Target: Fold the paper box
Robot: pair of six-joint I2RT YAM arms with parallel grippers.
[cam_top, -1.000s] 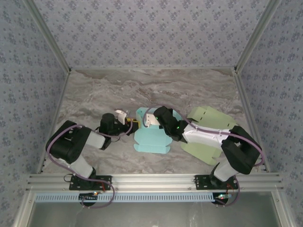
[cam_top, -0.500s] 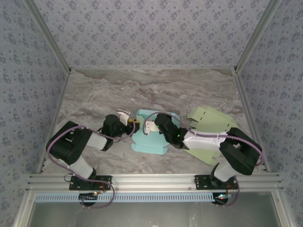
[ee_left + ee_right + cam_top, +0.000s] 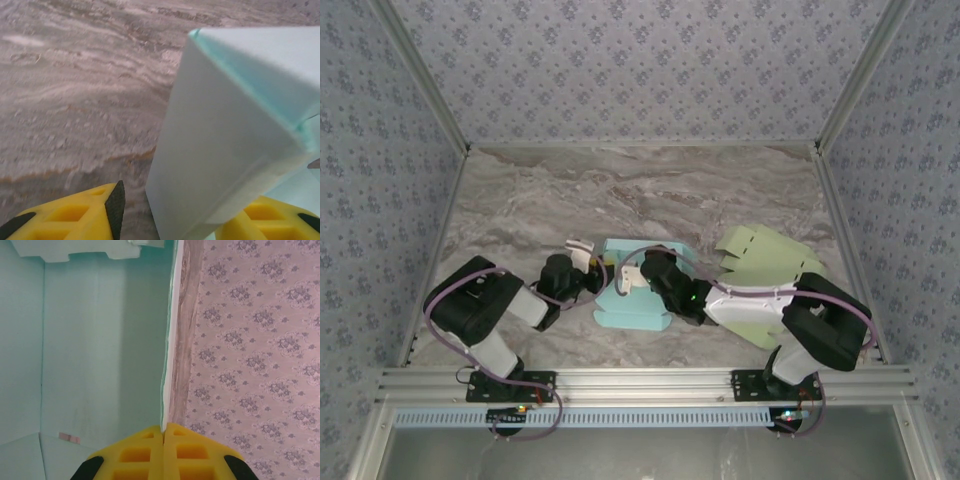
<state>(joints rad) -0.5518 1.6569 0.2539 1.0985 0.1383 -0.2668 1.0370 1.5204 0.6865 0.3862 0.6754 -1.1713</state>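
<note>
**Two grippers at one half-raised box**

Right fingers were pressed together. The edge of a thin upright wall ran straight into their seam, which I read as a pinch on that wall. Left fingers stood apart, astride a raised corner panel. Bare table showed between one finger and the paper, so there was no clamp there.

Right gripper reached in from the right over the box's middle. Left gripper sat at the box's left edge.

Teal paper box lay at the front centre of the table, between both arms, base flat and walls partly up. A pale green sheet lay unfolded just to its right, partly under the right arm.

Judgement: the step in hand was standing the side walls up. The fold looked well begun but not finished. The next move likely calls for the left jaws to close on the corner panel or press it inward while the right steadies its wall. Thin paper may buckle if squeezed off the crease.
</note>
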